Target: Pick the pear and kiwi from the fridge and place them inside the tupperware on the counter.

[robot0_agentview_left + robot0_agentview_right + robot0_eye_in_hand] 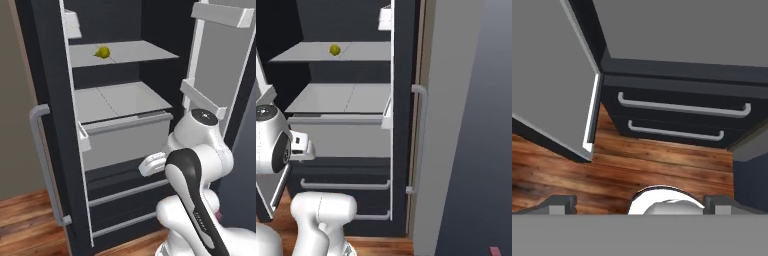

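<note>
- The tall dark charcoal fridge (50,75) stands with both doors swung wide, so its pale grey shelves are reachable from the front.
- The small yellow-green pear (103,51) lies alone on the upper pale grey shelf (140,52), left of centre in the left base view; the right base view shows it at (335,49). It looks untouched and well apart from the arm.
- I cannot make out a brown kiwi on any shelf; it may be hidden.
- The tool (639,202) hangs low in front of the fridge's dark lower drawers (682,117), pointing down at the wooden floor (612,170). Its two dark tips stand spread wide, with nothing between them.
- Judged from this, the first pick is not yet begun: the arm must rise to shelf height and reach inward for the pear.
</note>
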